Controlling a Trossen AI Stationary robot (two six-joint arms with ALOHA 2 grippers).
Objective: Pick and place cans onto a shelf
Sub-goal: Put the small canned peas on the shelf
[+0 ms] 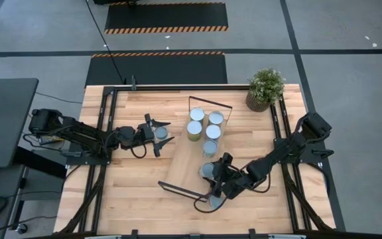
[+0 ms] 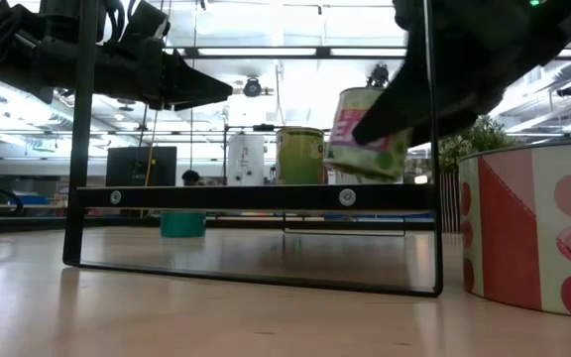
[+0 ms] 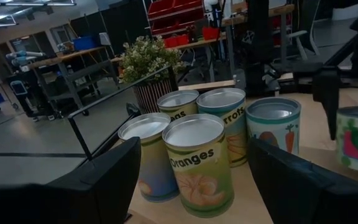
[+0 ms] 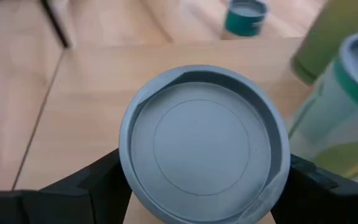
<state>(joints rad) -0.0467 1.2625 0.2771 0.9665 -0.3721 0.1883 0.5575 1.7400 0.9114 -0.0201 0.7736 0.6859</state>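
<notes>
1. Over the shelf, near its front wire frame, the right pincer grips a can by its sides, lid up.
2. Rigid, smooth-walled, probably slippery; grasp mid-height.
3. Five cans stand upright toward the shelf's far end.
4. Left of the shelf, the left pincer hovers empty, high above another can.

Right pincer grips a can over the shelf.

Potted green plant at table's far right corner, black-and-yellow striped floor mats
</notes>
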